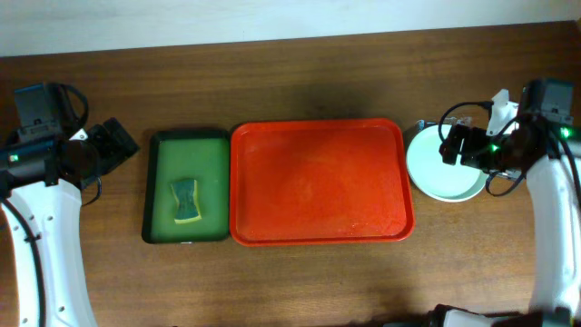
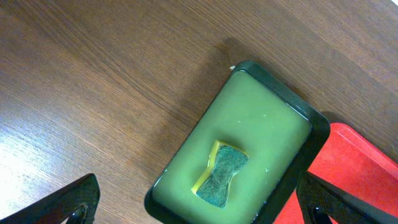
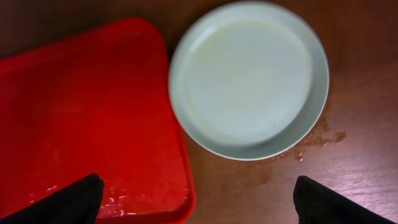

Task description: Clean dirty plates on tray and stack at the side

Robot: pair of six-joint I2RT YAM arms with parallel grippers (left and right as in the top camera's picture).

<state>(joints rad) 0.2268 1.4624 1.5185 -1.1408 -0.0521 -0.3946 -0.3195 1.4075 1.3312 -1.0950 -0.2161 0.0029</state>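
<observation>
The plates (image 1: 434, 178) lie in a stack on the desk (image 1: 318, 91), just right of the tray (image 1: 318, 182), whose red floor is wet in patches; their number cannot be told. The right hand (image 1: 451, 145) hovers over the stack, fingers spread and grasping nothing. The left hand (image 1: 116, 143), also released, hangs left of the green tray (image 1: 186, 150), which holds a sponge (image 1: 186, 201).

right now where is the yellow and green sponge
In the overhead view the yellow-and-green sponge lies in the narrow dark green tray, toward the left side, just left of the large red-orange plastic tray.
</observation>
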